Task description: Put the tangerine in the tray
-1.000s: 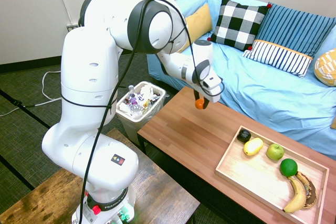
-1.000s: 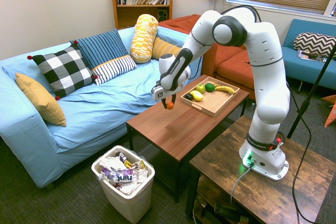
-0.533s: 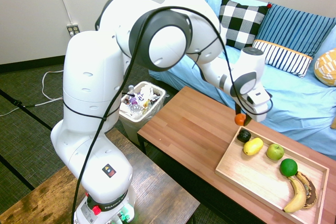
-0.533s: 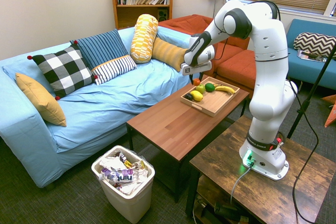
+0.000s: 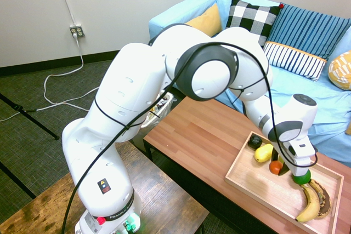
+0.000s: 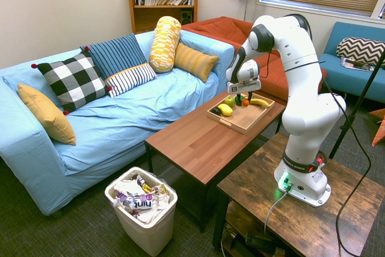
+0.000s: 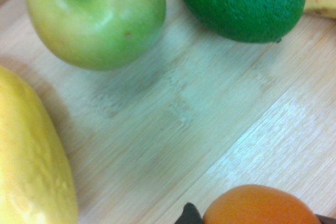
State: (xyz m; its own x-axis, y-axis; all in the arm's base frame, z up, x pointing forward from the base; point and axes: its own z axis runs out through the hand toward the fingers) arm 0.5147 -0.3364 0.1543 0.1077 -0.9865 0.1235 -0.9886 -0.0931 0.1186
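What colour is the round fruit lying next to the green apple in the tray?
Dark green: the lime, clearest in the wrist view.

Little lettering can be read in this living-room scene: white print on the base ring of the white robot arm (image 5: 112,217), at about seven o'clock in the first exterior view, appears to spell "FRANKA". A triangular warning sticker (image 5: 102,185) sits just above it, and a label in the waste bin (image 6: 143,204) reads "hint".
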